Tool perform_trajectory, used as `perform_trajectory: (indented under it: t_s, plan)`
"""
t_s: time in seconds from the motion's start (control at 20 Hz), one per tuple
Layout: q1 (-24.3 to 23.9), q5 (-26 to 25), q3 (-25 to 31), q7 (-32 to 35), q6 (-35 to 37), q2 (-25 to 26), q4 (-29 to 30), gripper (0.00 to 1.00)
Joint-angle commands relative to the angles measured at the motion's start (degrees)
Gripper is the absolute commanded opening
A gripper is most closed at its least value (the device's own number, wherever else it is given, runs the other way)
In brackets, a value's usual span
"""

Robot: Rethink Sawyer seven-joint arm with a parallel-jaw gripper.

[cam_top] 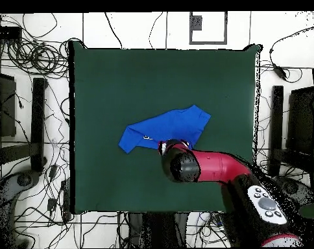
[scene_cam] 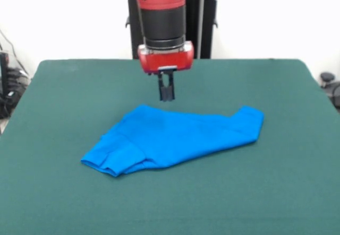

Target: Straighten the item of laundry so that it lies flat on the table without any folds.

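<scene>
Green table (scene_cam: 297, 192), closed empty gripper (scene_cam: 167, 96) above folded shirt (scene_cam: 175, 137)

The counter (scene_cam: 53, 203) has a dark green cloth surface. A bright blue T-shirt (scene_cam: 175, 137) lies folded and bunched near its middle.

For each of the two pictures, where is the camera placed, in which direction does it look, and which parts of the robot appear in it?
Front view: sits across the table, facing the robot; the red and black arm descends from above, its pincer hanging above the crumpled blue T-shirt.
Overhead view: sits above, looking straight down; the arm enters from the lower right, covering the pincer beside the T-shirt.
Both share the T-shirt, green table and arm.
</scene>
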Motion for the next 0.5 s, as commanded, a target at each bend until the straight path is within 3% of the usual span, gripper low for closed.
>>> perform_trajectory:
  t_s: [0.05, 0.2, 0.35, 0.5]
  plan:
    - [5.49, 7.87, -4.84, 17.4, 2.08, -1.08, 2.3, 0.0]
    - [3.44, 6.77, -3.74, 14.88, -5.57, 1.3, 3.52, 0.0]
    - [-14.04, 2.57, 12.11, 5.72, -12.82, 13.73, 4.87, 0.0]
    - [-17.46, 0.36, 14.51, 3.31, -12.09, 16.73, 3.67, 0.0]
